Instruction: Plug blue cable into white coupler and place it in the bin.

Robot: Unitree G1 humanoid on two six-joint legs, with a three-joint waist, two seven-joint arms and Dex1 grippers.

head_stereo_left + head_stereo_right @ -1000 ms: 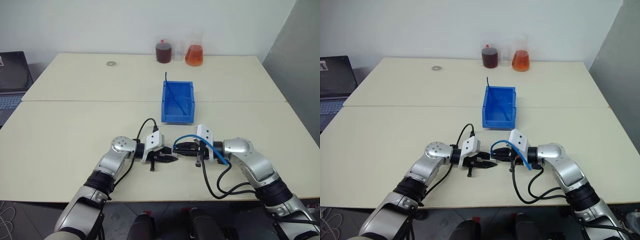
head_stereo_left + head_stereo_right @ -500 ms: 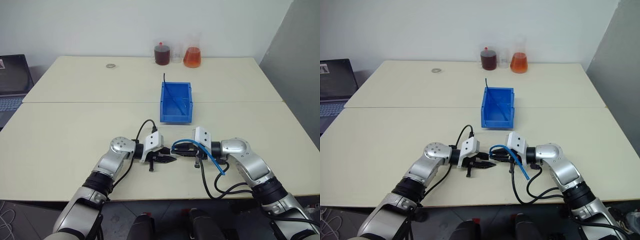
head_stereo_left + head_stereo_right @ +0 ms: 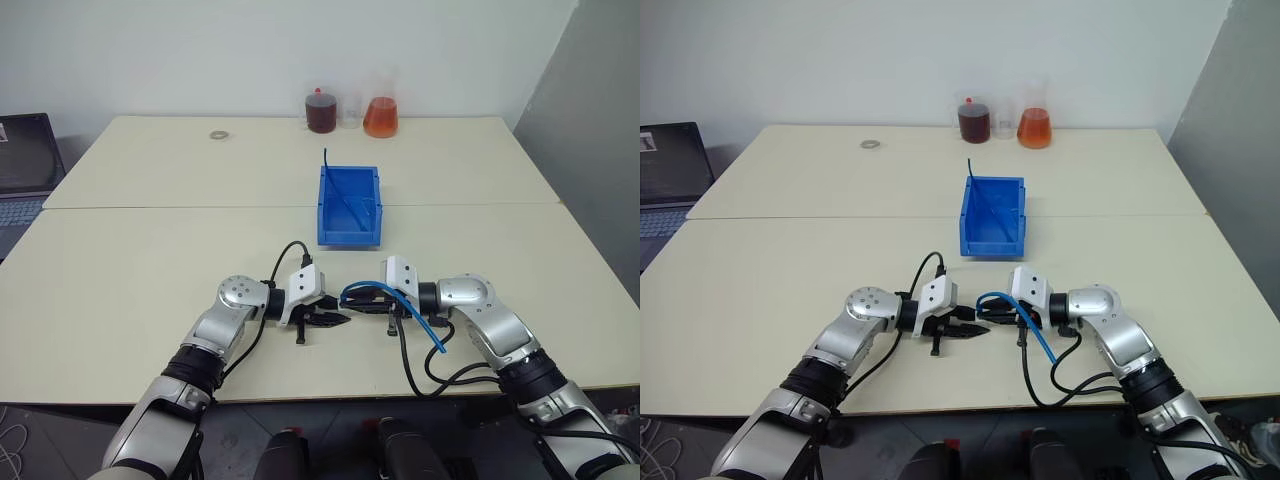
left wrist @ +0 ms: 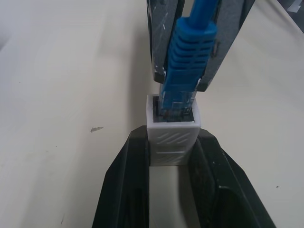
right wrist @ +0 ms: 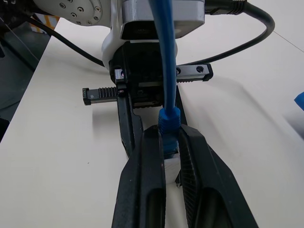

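Low at the frame's centre, the left pincer (image 4: 172, 190) clamped the white coupler (image 4: 173, 140) steady so the right pincer (image 4: 197, 85), pinching the blue cable (image 4: 186, 61), could seat its plug.

Two cream tables (image 3: 150, 260) stand pushed together, their seam running across. At the far edge of the farther table are a jar of dark red liquid (image 3: 321, 109), a small clear beaker (image 3: 349, 112) just beside it, and a flask of orange liquid (image 3: 381, 110). A small metal ring (image 3: 217, 133) lies on that table well left of the jar. A laptop (image 3: 22, 165) sits off the tables' left end.
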